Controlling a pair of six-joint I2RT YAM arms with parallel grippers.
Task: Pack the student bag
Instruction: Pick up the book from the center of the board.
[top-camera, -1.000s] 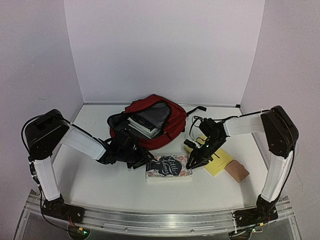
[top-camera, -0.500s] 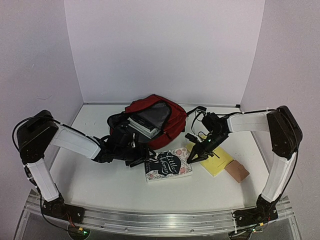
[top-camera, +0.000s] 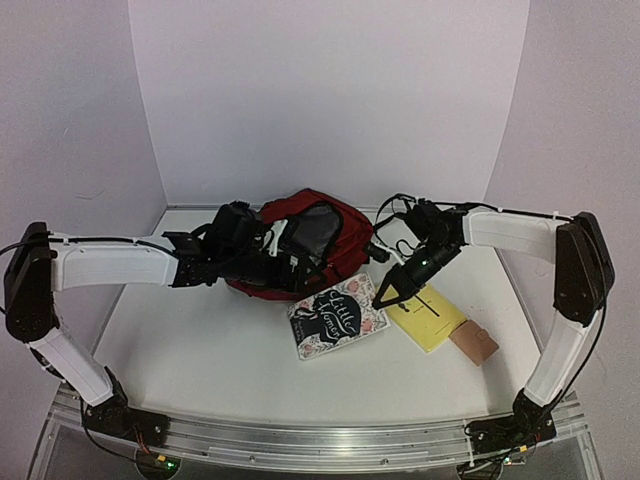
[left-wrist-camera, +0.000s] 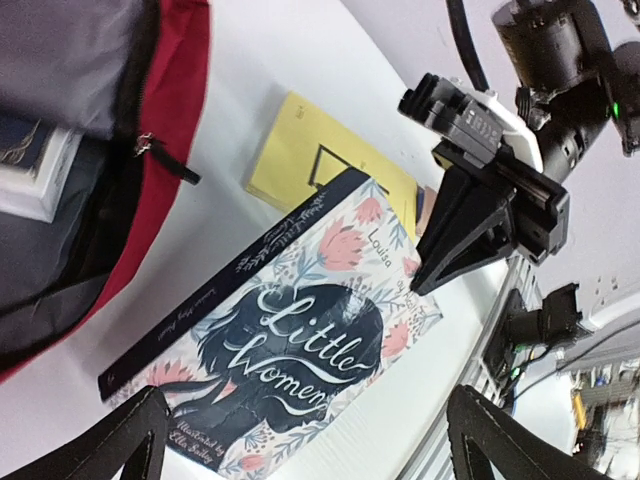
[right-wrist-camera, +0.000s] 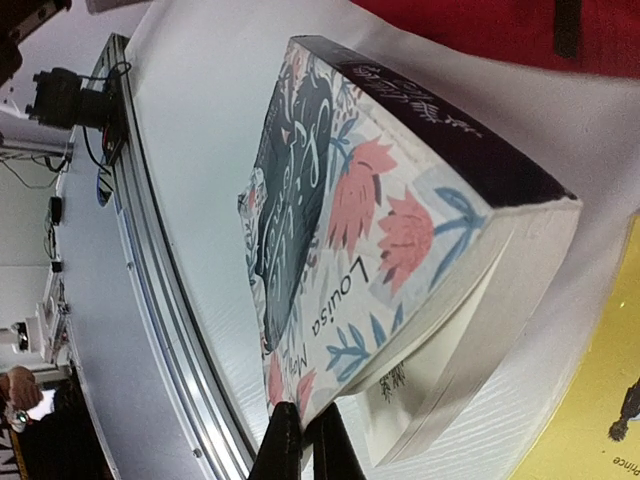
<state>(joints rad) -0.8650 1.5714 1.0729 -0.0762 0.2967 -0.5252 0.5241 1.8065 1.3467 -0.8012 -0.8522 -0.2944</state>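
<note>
The student bag (top-camera: 335, 225), dark red, lies open at the back middle of the table, with a book (left-wrist-camera: 25, 165) showing inside its mouth. A "Little Women" paperback (top-camera: 335, 315) lies in front of it, tilted. My right gripper (top-camera: 385, 295) is shut on the right corner of the paperback's front cover (right-wrist-camera: 300, 430), which is lifted off the pages. My left gripper (top-camera: 288, 268) hovers open at the bag's front edge, above the paperback (left-wrist-camera: 290, 340), holding nothing. In that wrist view the bag's red edge (left-wrist-camera: 170, 150) is at the left.
A yellow book (top-camera: 430, 318) lies just right of the paperback, partly under my right gripper. A brown pad (top-camera: 472, 343) sits beside it, further right. White walls close in the left, back and right. The metal rail (top-camera: 300, 435) runs along the near edge.
My left gripper let go of the paperback, opened wide and rose back to the bag. My right gripper shut on the cover's corner, and the paperback swung and slid towards the bag.
</note>
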